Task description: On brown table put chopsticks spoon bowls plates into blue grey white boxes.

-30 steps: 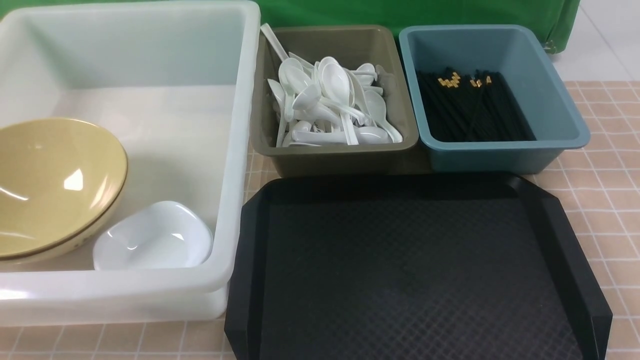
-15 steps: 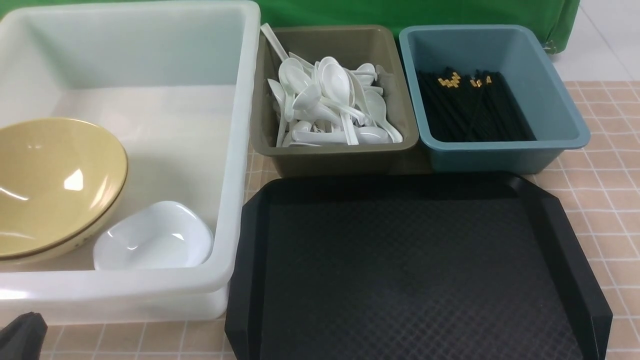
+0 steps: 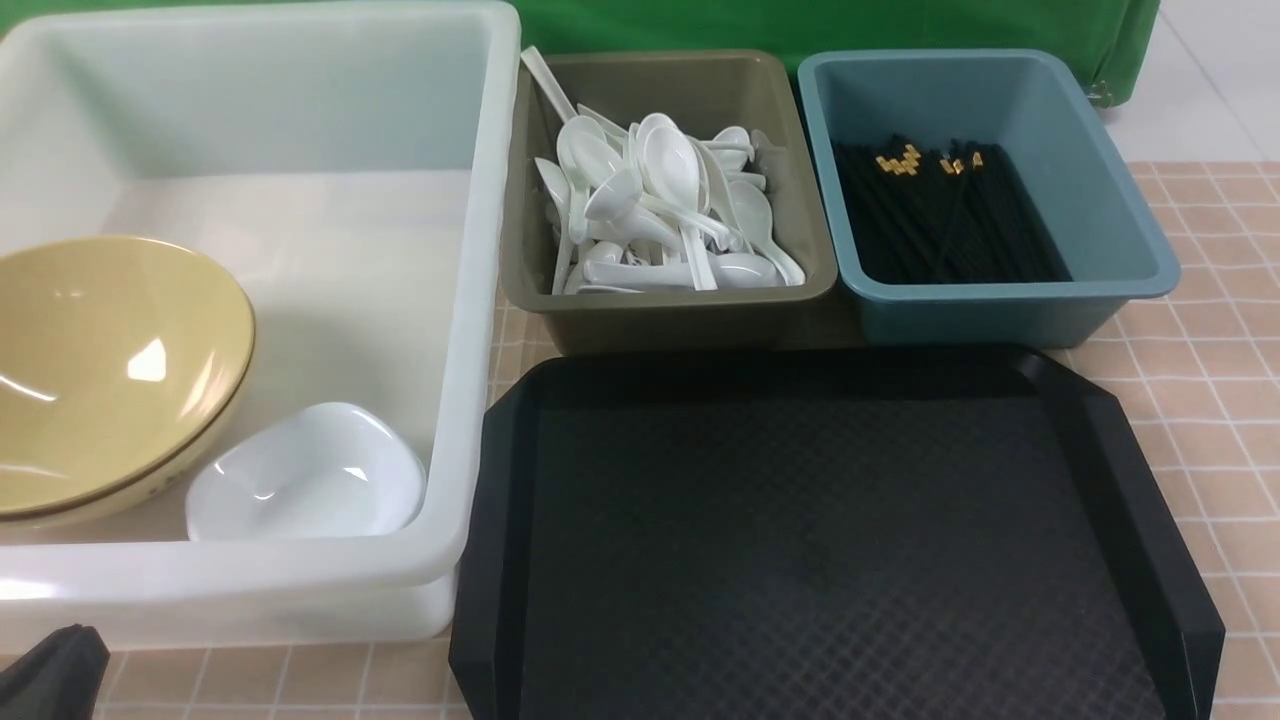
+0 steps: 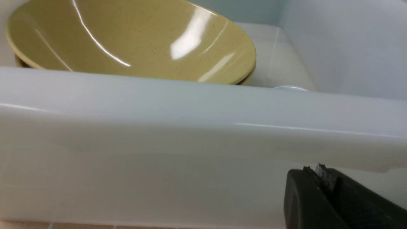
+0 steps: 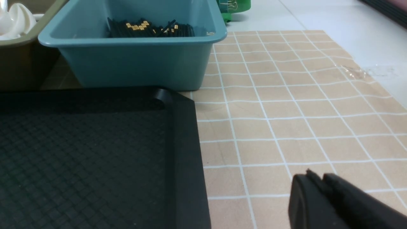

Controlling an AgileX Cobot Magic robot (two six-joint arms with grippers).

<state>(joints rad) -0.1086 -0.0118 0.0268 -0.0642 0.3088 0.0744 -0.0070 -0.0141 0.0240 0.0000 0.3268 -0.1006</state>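
Stacked yellow bowls (image 3: 100, 370) and a small white bowl (image 3: 305, 475) lie inside the big white box (image 3: 470, 300). Several white spoons (image 3: 660, 200) are piled in the grey box (image 3: 680, 315). Black chopsticks (image 3: 940, 220) fill the blue box (image 3: 1000, 310). My left gripper (image 4: 313, 170) is shut and empty, low outside the white box's near wall (image 4: 159, 127), with the bowl (image 4: 133, 38) beyond the rim. Only a black corner of the left gripper (image 3: 50, 675) shows in the front view. Over the brown table (image 5: 286, 111), my right gripper (image 5: 316, 176) hangs shut with nothing in it.
A black tray (image 3: 820, 540) lies in front of the grey and blue boxes, with nothing on it; its right rim (image 5: 187, 152) borders bare table (image 3: 1210, 400). A green cloth (image 3: 800, 25) hangs behind the boxes. The table's far right edge meets a white floor (image 5: 349, 19).
A black part of my left gripper has come into the front view at the bottom left corner and moved down. Nothing in the boxes moved.
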